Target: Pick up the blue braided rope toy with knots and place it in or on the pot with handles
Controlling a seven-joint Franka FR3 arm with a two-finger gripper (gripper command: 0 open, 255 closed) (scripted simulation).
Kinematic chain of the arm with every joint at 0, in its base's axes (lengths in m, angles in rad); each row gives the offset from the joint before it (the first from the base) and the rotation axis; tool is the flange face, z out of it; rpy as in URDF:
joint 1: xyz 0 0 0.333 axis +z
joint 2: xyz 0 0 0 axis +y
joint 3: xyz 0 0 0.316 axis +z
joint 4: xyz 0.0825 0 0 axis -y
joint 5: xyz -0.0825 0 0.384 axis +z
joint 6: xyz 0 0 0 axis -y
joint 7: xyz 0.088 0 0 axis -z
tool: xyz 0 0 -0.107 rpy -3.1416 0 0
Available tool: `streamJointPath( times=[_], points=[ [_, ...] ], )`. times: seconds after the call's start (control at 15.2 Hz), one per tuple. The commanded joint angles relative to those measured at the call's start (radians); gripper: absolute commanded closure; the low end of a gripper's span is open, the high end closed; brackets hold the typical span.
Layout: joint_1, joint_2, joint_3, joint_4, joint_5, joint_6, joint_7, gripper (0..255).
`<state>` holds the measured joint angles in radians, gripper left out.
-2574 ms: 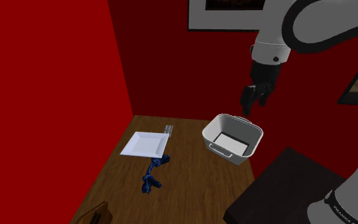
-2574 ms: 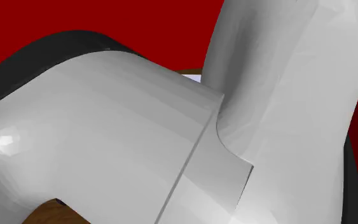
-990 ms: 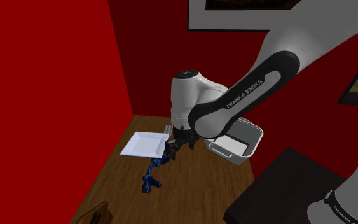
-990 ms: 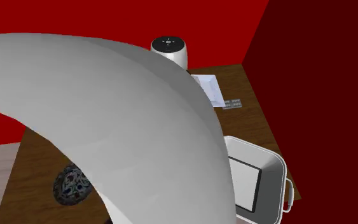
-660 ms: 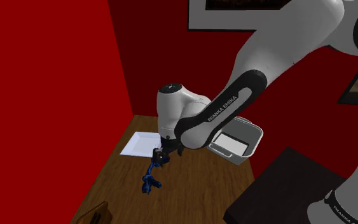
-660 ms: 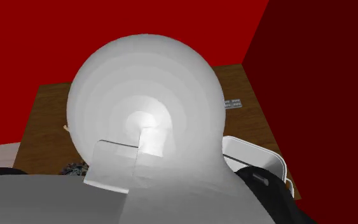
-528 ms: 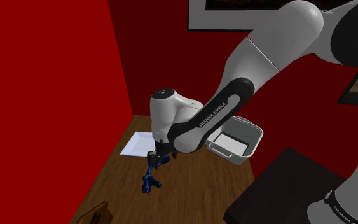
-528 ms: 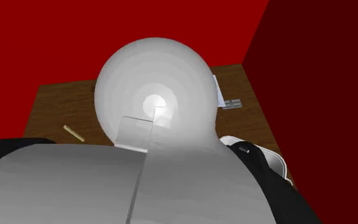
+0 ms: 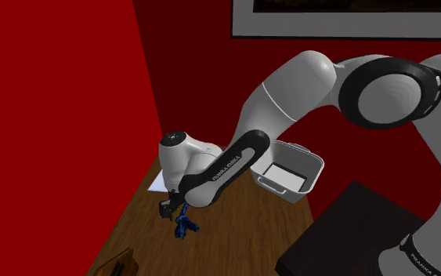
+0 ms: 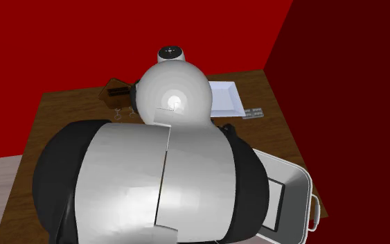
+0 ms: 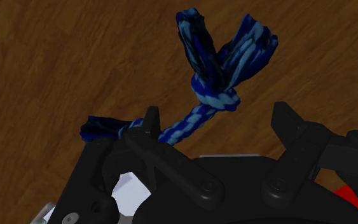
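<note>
The blue braided rope toy [image 11: 214,94] lies on the wooden table [image 11: 56,57], with a knot and frayed ends just ahead of my gripper [image 11: 219,121]. The two black fingers [image 11: 287,119] stand apart, one on each side of the knot, and the cord runs past the other finger. The gripper is open and holds nothing. In the shoulder view the gripper [image 9: 169,210] hangs low over the table at the rope [image 9: 185,227]. The pale pot with handles [image 9: 287,171] stands further back on the table, toward that view's right. The pot [image 10: 294,204] also sits at the second exterior view's lower right.
A white square plate [image 10: 228,97] lies near the red wall, with a small grey block [image 10: 254,112] beside it. A brown object [image 9: 121,262] sits at the table's near corner. Red walls close in two sides. The dark stand [image 9: 344,235] is at the shoulder view's lower right.
The arm has swung down and toward the shoulder view's left, from above the pot to low over the rope. The fingers stayed open and the rope has not moved.
</note>
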<state>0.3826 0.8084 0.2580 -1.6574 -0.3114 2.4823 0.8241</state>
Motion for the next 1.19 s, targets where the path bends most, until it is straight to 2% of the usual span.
streamJointPath(
  times=[0.0,0.46,0.92,0.99,1.12],
  points=[
    [0.013,0.042,-0.008,0.043,-0.005,0.002,0.004,0],
    [0.027,0.120,-0.025,0.085,-0.018,0.038,0.010,0],
    [0.027,0.120,-0.025,0.086,-0.018,0.038,0.010,0],
    [0.027,0.120,-0.025,0.086,-0.018,0.038,0.010,255],
    [0.027,0.120,-0.025,0.086,-0.018,0.038,0.010,255]
  ],
)
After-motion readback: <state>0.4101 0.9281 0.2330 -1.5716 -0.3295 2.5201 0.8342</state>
